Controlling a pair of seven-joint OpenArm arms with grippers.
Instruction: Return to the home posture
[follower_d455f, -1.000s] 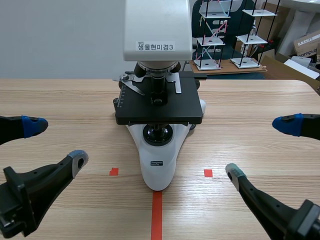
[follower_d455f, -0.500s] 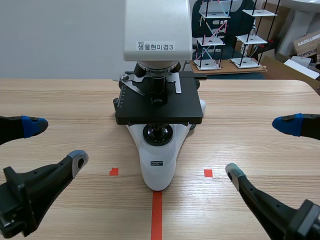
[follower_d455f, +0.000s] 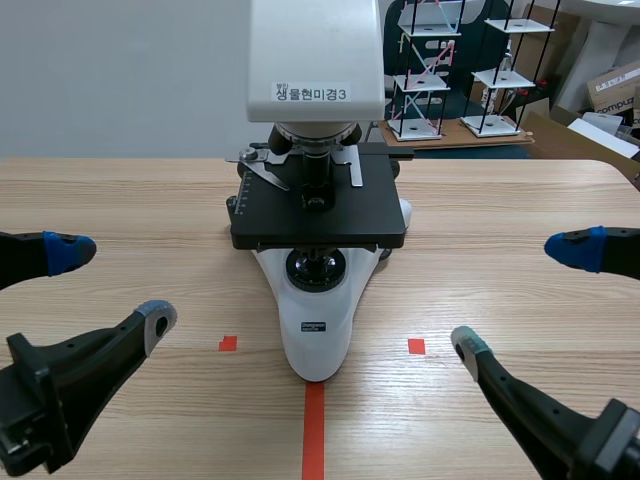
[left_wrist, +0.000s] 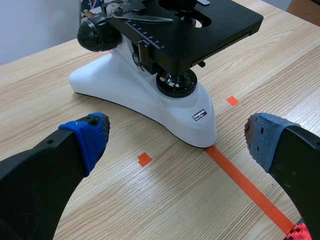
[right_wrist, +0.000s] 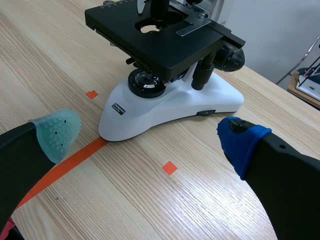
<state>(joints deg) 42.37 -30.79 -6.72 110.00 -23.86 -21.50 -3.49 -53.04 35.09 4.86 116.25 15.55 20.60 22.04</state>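
A white microscope (follower_d455f: 318, 215) with a black stage (follower_d455f: 318, 208) stands at the table's middle, its base on the red tape line. My left gripper (follower_d455f: 108, 285) is low at the left, open, with nothing between its fingers. My right gripper (follower_d455f: 520, 298) mirrors it at the right, open and holding nothing. Both are apart from the microscope. In the left wrist view the microscope (left_wrist: 150, 80) lies ahead of the open left gripper (left_wrist: 177, 140). In the right wrist view the microscope (right_wrist: 170, 95) lies ahead of the open right gripper (right_wrist: 147, 132).
Behind the table stand wire-frame shelf models (follower_d455f: 460, 70) on a wooden board, with cardboard boxes (follower_d455f: 612, 90) at the far right. The table's far right corner (follower_d455f: 625, 170) is near them.
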